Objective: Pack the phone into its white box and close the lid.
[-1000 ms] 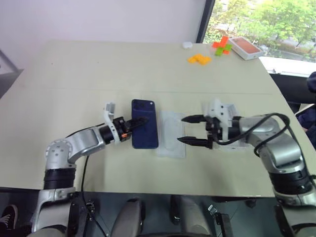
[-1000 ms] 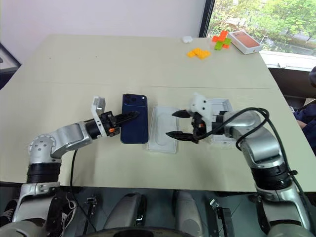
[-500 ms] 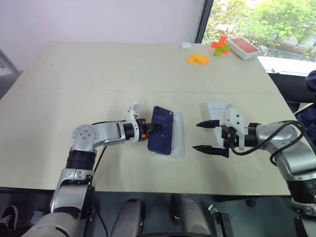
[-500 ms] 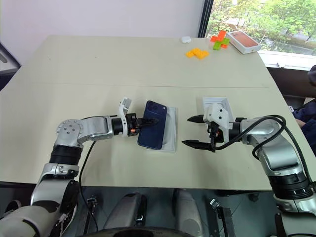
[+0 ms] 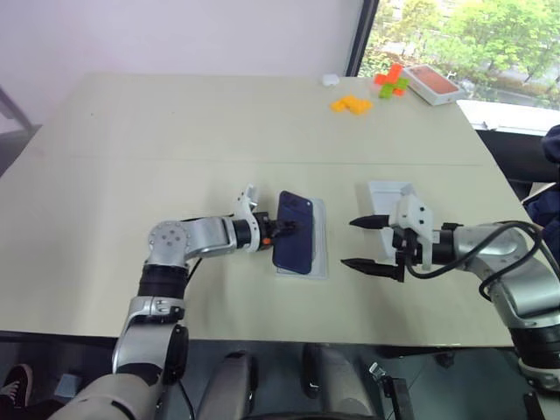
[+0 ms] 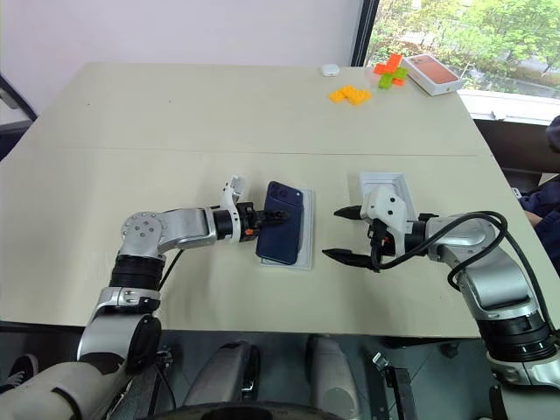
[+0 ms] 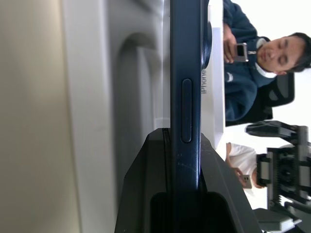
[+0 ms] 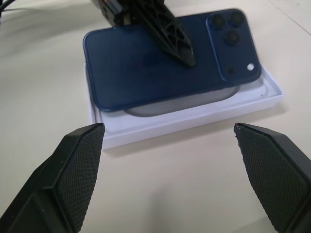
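The big tan table sits by a window. The left gripper pinches the phone over a white tray; the right gripper gapes wide, holding nothing.

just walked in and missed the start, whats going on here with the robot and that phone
The left tool is shut on the phone, holding it tilted over the white box on the table, not yet seated flat. The right tool hangs open beside the box, holding nothing. Another white box part lies behind the right tool.
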Motion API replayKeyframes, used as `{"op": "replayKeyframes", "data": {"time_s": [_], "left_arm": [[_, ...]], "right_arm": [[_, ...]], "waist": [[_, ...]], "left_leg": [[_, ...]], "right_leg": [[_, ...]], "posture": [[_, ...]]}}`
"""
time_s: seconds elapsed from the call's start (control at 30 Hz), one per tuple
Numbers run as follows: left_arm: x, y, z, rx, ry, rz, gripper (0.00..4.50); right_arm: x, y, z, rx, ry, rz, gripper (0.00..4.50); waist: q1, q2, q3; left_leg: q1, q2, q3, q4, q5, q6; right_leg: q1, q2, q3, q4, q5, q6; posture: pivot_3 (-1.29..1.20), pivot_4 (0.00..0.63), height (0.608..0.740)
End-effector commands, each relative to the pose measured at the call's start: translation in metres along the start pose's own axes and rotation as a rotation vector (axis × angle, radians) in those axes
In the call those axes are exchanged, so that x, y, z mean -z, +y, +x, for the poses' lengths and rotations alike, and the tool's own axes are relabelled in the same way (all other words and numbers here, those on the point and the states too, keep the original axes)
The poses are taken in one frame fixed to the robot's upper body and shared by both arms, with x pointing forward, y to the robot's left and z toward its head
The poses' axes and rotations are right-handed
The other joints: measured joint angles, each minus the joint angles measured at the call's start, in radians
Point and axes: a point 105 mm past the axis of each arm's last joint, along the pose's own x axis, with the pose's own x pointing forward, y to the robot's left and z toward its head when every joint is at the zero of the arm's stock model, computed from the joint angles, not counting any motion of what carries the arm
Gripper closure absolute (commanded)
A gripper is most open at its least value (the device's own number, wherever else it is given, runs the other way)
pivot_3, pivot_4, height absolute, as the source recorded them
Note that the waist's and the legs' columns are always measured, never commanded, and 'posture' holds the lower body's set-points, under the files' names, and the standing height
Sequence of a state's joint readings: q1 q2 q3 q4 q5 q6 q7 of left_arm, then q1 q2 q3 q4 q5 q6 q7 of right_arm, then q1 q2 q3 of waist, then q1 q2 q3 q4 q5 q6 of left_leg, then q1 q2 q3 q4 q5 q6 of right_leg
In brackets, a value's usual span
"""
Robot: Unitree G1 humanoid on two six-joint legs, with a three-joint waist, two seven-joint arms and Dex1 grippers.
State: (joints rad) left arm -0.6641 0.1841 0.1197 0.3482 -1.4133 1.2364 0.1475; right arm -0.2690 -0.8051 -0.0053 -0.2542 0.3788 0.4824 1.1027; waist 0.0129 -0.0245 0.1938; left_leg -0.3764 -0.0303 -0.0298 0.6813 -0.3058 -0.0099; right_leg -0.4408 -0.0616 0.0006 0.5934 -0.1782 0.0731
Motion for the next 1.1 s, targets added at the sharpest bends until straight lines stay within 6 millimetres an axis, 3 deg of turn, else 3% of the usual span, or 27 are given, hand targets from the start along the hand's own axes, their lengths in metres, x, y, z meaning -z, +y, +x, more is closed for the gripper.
{"op": "replayKeyframes", "data": {"time_s": [0.03,0.1,0.23,0.4,0.67,0.83,0.9,1.1], "left_arm": [[-0.008,-0.016,0.001,0.035,-0.034,0.039,4.5],[-0.008,-0.015,0.002,0.026,-0.038,0.037,4.5],[-0.009,-0.013,0.003,0.017,-0.057,0.014,2.78],[-0.012,-0.028,-0.004,0.037,-0.053,0.065,0.39],[0.003,-0.026,-0.024,0.014,0.004,0.114,0.39],[0.003,-0.013,-0.041,-0.039,-0.017,0.102,0.39],[-0.002,-0.012,-0.046,-0.063,-0.029,0.127,0.39],[-0.041,-0.012,-0.067,-0.086,-0.119,0.155,0.39]], "right_arm": [[-0.014,-0.004,-0.005,0.018,-0.037,-0.04,0.02],[-0.013,-0.004,-0.005,0.02,-0.035,-0.044,0.02],[-0.012,-0.006,-0.004,0.022,-0.027,-0.044,0.0],[-0.011,-0.008,-0.003,0.025,-0.025,-0.021,0.0],[-0.018,-0.009,0.001,0.025,-0.05,-0.012,0.0],[-0.018,-0.004,0.005,0.003,-0.057,0.004,0.0],[-0.017,-0.004,0.005,0.0,-0.053,0.003,0.0],[-0.021,-0.007,0.008,0.0,-0.061,-0.006,0.0]], "waist": [[0.0,0.0,0.0],[0.0,0.0,0.0],[0.0,0.0,0.0],[-0.003,0.0,0.0],[-0.002,0.0,0.0],[-0.001,0.0,0.0],[0.0,0.0,0.0],[-0.003,0.0,0.0]], "left_leg": [[0.0,0.0,0.0,0.0,0.0,0.0],[0.0,0.0,0.0,0.0,0.0,0.0],[0.0,0.0,0.0,0.0,0.0,0.0],[0.001,0.0,0.0,0.0,0.0,-0.001],[0.002,0.001,-0.001,0.0,0.001,-0.001],[0.002,0.001,-0.001,0.0,0.001,-0.001],[0.002,0.001,-0.001,0.0,0.001,-0.002],[0.002,0.001,-0.001,0.0,0.002,-0.003]], "right_leg": [[0.0,0.0,0.0,0.0,0.0,0.0],[0.0,0.0,0.0,0.0,0.0,0.0],[0.0,0.0,0.0,0.0,0.0,0.001],[0.001,0.0,0.0,0.001,0.0,0.001],[0.001,0.001,0.0,0.002,0.002,0.003],[0.001,0.001,0.0,0.002,0.002,0.003],[0.001,0.001,0.0,0.002,0.0,0.0],[0.001,0.002,0.0,0.002,0.0,-0.001]], "posture": [[0.0,0.15,0.74],[0.0,0.15,0.74],[0.0,0.15,0.74],[0.0,0.15,0.74],[0.0,0.15,0.74],[0.0,0.15,0.74],[0.0,0.15,0.74],[0.0,0.15,0.74]]}}
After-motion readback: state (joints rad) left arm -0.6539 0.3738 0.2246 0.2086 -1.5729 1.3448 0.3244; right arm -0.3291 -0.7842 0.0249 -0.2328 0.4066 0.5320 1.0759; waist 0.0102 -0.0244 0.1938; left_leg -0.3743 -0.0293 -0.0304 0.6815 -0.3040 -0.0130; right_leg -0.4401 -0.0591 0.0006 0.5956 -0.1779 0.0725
